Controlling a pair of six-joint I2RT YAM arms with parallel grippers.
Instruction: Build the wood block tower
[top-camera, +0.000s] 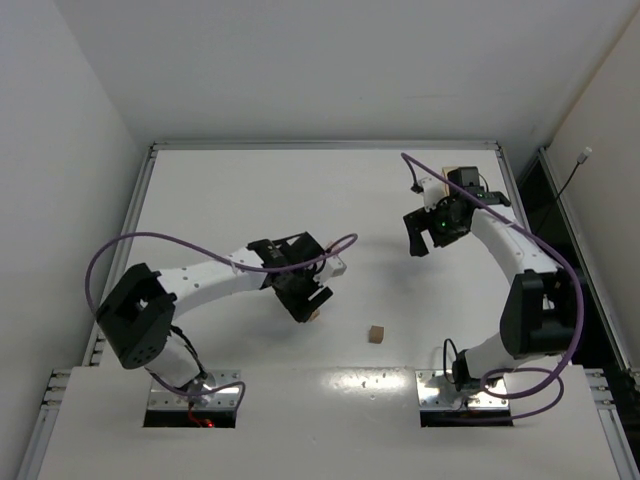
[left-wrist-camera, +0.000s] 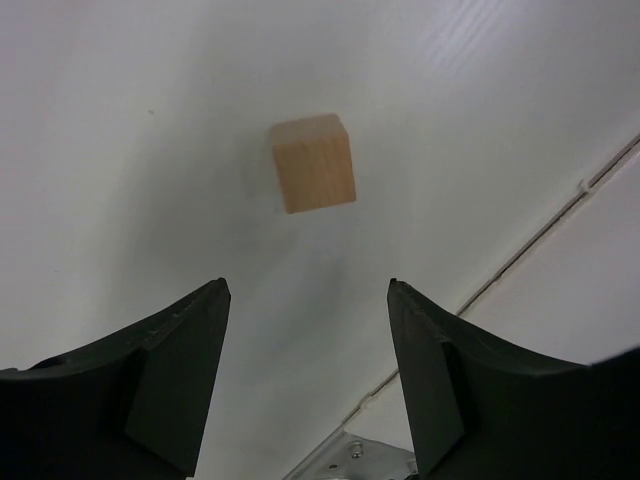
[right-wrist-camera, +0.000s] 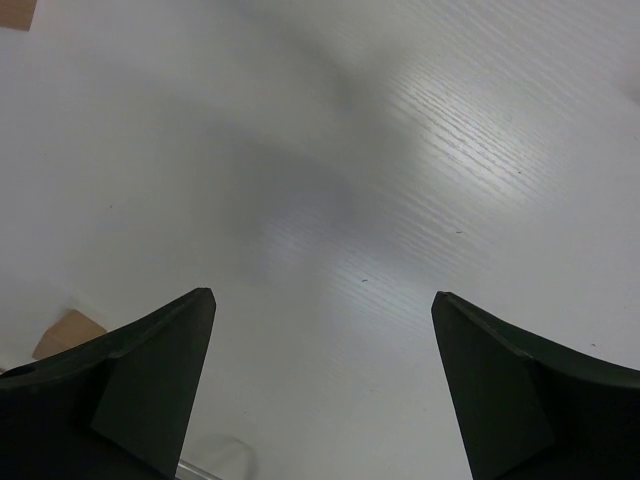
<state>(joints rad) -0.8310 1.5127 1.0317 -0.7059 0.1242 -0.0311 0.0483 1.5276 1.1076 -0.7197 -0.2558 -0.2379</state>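
Note:
One small light-brown wooden cube (top-camera: 375, 334) lies alone on the white table near the front. A second cube (top-camera: 314, 315) shows just at the tips of my left gripper (top-camera: 305, 300). In the left wrist view one cube (left-wrist-camera: 313, 163) lies on the table ahead of my left gripper (left-wrist-camera: 308, 285), which is open, empty and apart from it. My right gripper (top-camera: 425, 243) hovers at the right rear, open and empty. In the right wrist view (right-wrist-camera: 322, 295) a cube corner (right-wrist-camera: 65, 333) peeks out beside the left finger, and another tan piece (right-wrist-camera: 15, 10) sits at the top left corner.
A tan object (top-camera: 455, 172) is partly hidden behind the right wrist at the back right. The table's front seam (left-wrist-camera: 560, 205) and a metal bracket (left-wrist-camera: 360, 455) lie close beyond the left gripper. White walls enclose the table.

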